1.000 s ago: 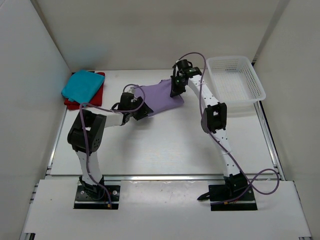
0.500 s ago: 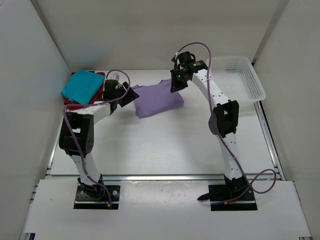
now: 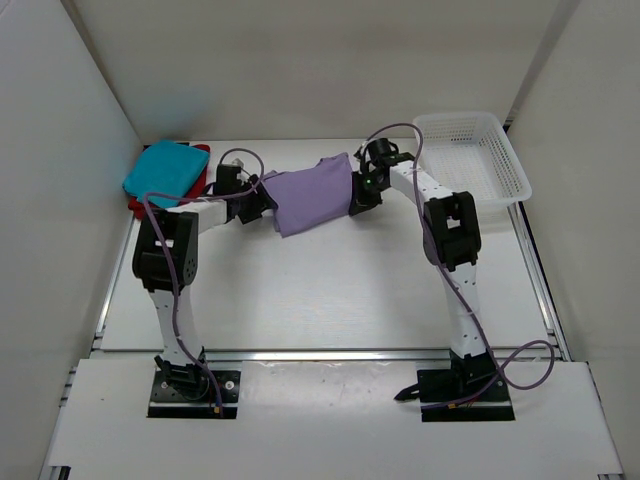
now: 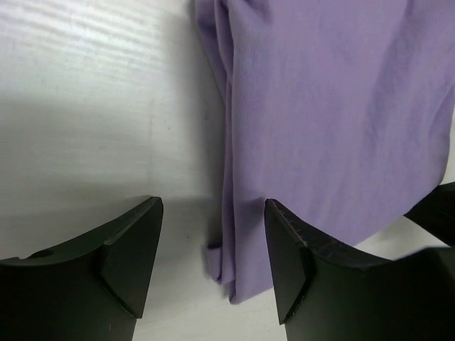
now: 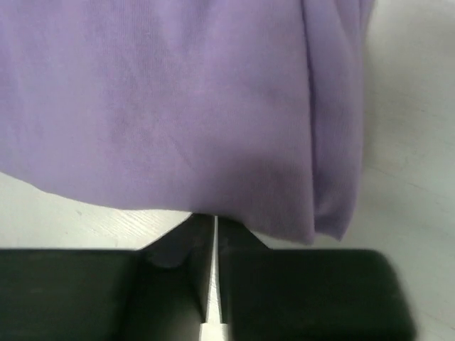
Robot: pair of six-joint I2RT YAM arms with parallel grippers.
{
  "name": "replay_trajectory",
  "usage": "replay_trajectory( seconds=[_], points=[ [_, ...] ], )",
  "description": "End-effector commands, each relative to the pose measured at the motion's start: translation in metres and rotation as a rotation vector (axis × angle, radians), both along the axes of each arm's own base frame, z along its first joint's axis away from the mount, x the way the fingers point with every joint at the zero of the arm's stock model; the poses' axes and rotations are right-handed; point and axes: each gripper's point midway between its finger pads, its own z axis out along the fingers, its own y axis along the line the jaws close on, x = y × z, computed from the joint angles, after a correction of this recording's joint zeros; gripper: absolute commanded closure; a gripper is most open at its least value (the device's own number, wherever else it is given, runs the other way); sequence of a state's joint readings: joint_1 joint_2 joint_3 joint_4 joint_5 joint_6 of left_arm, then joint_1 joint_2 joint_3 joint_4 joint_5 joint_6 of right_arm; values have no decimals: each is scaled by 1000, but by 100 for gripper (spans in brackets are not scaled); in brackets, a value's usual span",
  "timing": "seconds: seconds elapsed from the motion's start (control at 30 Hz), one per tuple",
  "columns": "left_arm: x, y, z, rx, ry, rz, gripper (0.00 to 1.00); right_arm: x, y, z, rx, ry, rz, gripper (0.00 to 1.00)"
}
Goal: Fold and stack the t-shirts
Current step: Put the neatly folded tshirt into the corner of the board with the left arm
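The lavender t-shirt [image 3: 312, 195] lies folded at the back middle of the table. My left gripper [image 3: 262, 200] is open at its left edge. In the left wrist view the shirt's [image 4: 334, 106] folded corner lies between the spread jaws of the left gripper [image 4: 213, 206], untouched. My right gripper [image 3: 358, 197] is at the shirt's right edge. In the right wrist view the right gripper [image 5: 215, 217] is shut, its tips hidden under the hem of the lavender shirt [image 5: 178, 106]. The teal t-shirt [image 3: 165, 170] lies folded on the red t-shirt [image 3: 140, 207] at the back left.
A white lattice basket [image 3: 520, 170] stands at the back right corner, just right of the right arm. White walls close in the table on the left, back and right. Purple cables loop over both arms.
My left gripper swung from the shirt's near edge round to its left edge and opened wider. The right gripper dropped from the shirt's back right corner to its right edge.
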State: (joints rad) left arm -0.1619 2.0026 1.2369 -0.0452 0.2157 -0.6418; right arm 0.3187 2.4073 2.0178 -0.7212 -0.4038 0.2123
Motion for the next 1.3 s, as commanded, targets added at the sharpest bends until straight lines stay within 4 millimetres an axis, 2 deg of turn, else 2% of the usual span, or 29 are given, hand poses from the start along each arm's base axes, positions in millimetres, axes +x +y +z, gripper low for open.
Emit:
replay_trajectory(
  seconds=[0.0,0.07,0.1,0.17,0.2,0.27,0.3,0.33,0.37,0.4,0.43,0.47,0.5,0.53,0.6,0.63,0.7,0.73,0.77,0.8,0.87,0.9,0.93,0.97,1.0,1.1,1.13,1.23,1.27],
  points=[
    [13,-8,4,34,-9,-28,31,12,19,54,74,-139,34,91],
    [18,-13,-1,47,-6,-37,37,11,24,91,112,-205,41,70],
    [17,-16,-8,51,8,-43,42,10,26,101,128,-224,38,66],
    [15,-24,-15,25,24,-56,46,5,25,144,172,-306,41,52],
    [16,-34,-17,4,17,-58,48,5,22,143,181,-306,31,49],
    [17,-37,-25,-15,27,-50,52,-8,20,178,217,-365,32,45],
    [21,-45,-21,-20,10,-63,60,-13,16,188,235,-388,23,46],
    [19,-47,-29,-15,29,-66,63,-24,17,174,233,-354,28,45],
    [27,-52,-23,-11,8,-69,68,-26,13,193,256,-404,17,45],
    [33,-56,-16,11,-9,-76,75,-36,11,193,273,-408,10,45],
    [33,-58,-15,58,-13,-82,80,-46,10,176,289,-375,-4,45],
    [40,-61,-5,80,-33,-84,82,-63,9,165,303,-342,-18,46],
    [54,-64,15,113,-98,-81,90,-71,11,175,348,-377,-1,46],
    [57,-66,21,136,-114,-75,94,-83,15,166,382,-361,-6,46],
    [74,-69,54,145,-199,-81,100,-112,14,152,412,-330,-17,47],
    [86,-70,79,149,-255,-82,100,-117,13,147,414,-331,-16,47],
    [93,-67,100,160,-283,-74,100,-137,4,134,416,-299,-47,48],
    [101,-66,114,166,-317,-72,100,-142,3,142,434,-313,-47,48],
    [102,-61,118,181,-316,-65,100,-150,-2,133,416,-304,-53,47],
    [105,-58,129,185,-335,-64,100,-153,-4,138,417,-324,-49,46],
    [107,-45,139,203,-342,-55,100,-163,-15,128,407,-306,-80,47],
    [112,-37,151,205,-364,-47,100,-162,-16,135,426,-331,-85,47],
    [114,-29,161,217,-374,-31,100,-164,-20,134,436,-333,-83,47],
    [120,-10,166,225,-374,-10,100,-167,-22,131,440,-316,-80,47],
    [124,-7,180,219,-396,-6,100,-168,-23,131,437,-325,-71,47],
    [141,58,232,247,-447,83,100,-176,-24,124,430,-304,-67,46],
    [141,67,238,242,-448,99,100,-176,-24,123,431,-304,-60,47],
    [133,138,258,234,-442,200,100,-183,-18,120,437,-289,-35,47],
    [128,164,242,235,-403,237,100,-182,-16,124,443,-298,-24,47]
  ],
)
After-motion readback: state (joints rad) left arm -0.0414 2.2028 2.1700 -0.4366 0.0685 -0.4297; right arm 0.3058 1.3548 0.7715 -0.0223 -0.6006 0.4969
